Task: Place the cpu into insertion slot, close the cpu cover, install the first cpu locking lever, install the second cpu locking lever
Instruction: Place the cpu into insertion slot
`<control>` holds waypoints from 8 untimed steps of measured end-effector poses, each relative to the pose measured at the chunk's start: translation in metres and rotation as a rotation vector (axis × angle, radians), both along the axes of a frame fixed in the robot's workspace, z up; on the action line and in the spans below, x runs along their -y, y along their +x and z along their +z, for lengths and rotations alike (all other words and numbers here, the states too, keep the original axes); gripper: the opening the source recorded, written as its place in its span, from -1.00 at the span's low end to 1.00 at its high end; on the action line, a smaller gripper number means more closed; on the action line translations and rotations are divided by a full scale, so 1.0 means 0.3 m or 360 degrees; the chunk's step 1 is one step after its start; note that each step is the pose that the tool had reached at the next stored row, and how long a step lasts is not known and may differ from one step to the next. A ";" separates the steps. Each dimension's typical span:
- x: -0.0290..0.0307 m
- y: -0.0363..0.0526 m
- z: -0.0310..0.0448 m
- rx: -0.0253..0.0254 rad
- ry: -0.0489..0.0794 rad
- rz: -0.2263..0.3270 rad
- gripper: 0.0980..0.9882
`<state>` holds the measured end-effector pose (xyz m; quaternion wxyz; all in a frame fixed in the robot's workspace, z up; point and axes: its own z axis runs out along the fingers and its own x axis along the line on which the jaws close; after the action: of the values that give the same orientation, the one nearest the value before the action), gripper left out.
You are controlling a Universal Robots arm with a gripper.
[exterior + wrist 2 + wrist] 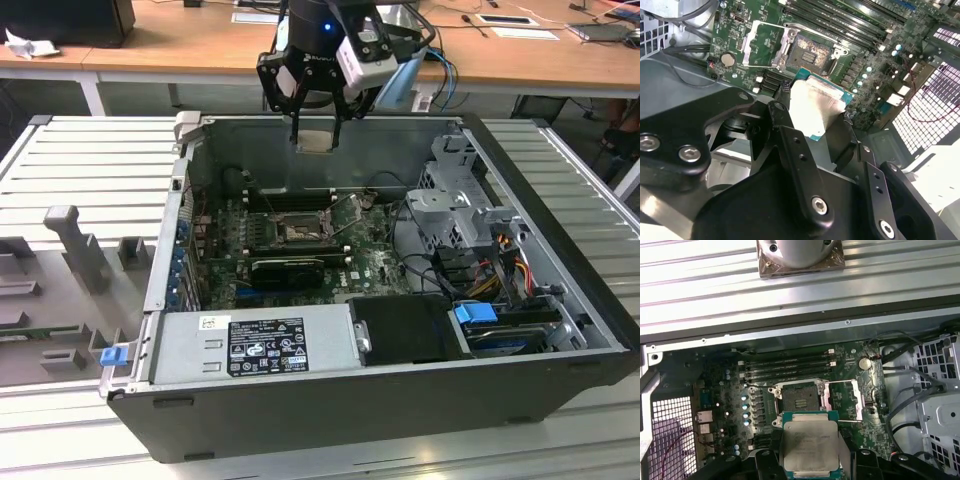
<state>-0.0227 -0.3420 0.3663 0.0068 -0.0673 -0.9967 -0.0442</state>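
Wooden desks (150, 45) back a ribbed metal table (90, 160) bearing the case (330, 400); fingers (785, 125) clasp the cpu (810, 445).

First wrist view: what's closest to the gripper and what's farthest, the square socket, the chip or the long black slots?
1. The cpu, clamped in the gripper.
2. The insertion slot, just beyond the cpu.
3. The RAM slots, on the far side of the insertion slot.
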 end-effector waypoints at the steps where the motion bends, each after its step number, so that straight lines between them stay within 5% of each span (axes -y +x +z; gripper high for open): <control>1: 0.000 0.000 0.000 -0.00001 0.0000 -0.0005 -0.04; 8: 0.000 0.000 -0.001 -0.00001 0.0000 -0.0043 -0.04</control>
<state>-0.0227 -0.3419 0.3660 0.0062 -0.0807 -0.9957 -0.0443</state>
